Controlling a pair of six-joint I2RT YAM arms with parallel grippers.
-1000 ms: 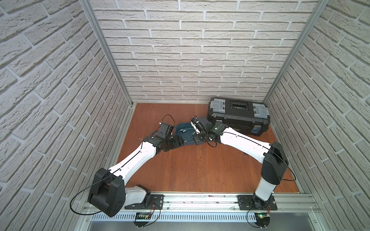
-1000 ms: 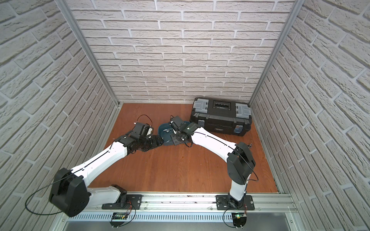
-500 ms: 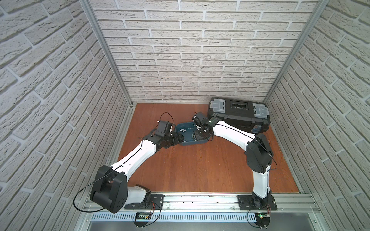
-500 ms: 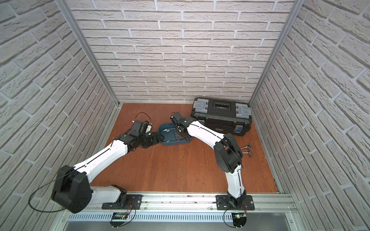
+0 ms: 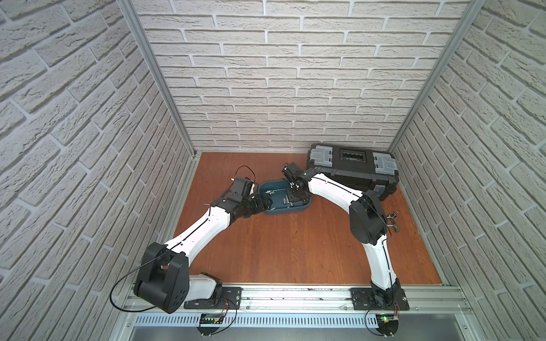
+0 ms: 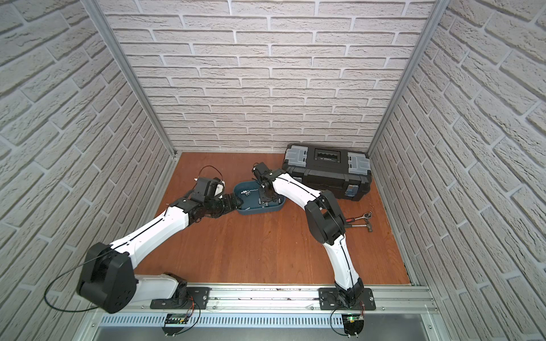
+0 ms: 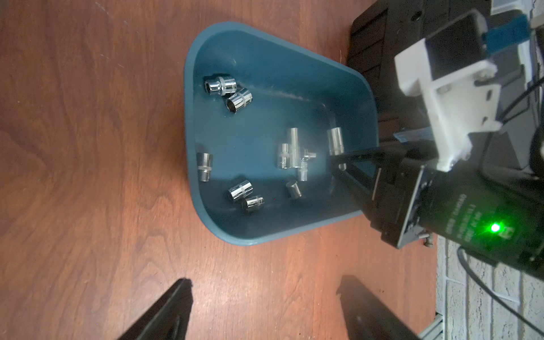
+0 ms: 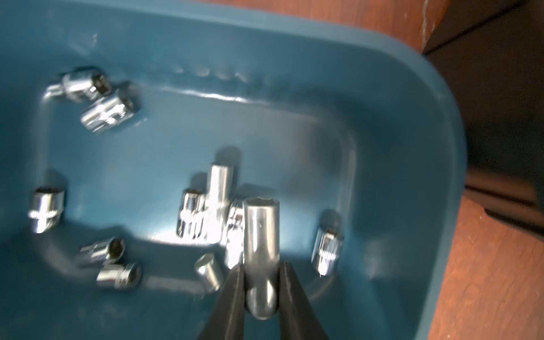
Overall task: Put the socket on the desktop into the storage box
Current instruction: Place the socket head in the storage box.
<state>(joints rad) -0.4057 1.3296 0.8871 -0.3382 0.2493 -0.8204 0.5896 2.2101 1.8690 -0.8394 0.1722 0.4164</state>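
Since a second ago the right arm's elbow has swung up and in from its low, stretched-out position, and the left arm has edged closer to the box.

The right pincer (image 8: 261, 266) is clamped on a long chrome socket (image 8: 261, 235), one black finger on each side of its barrel and its open hex end pointing away from the fingers. The socket hangs inside the walls of the storage box (image 8: 441, 117); whether it touches the floor of the box cannot be told. Other sockets (image 7: 290, 150) lie loose on that floor, blurred in the right wrist view. The right forearm slopes down from the raised elbow, with the wrist bent down into the box.

The left pincer (image 7: 265, 282) stands wide apart and holds nothing, over the desktop (image 5: 295, 251) just beside the box's end. Its arm reaches low from the front rail.

In both top views the right wrist covers its own fingers and the held socket. A black toolbox (image 5: 351, 171) sits behind the right arm. A ratchet and hammer (image 6: 359, 221) lie on the desktop, partly hidden by the elbow.

White lettering on the right pincer's body, beside a green light (image 7: 495, 227), is too small to read.
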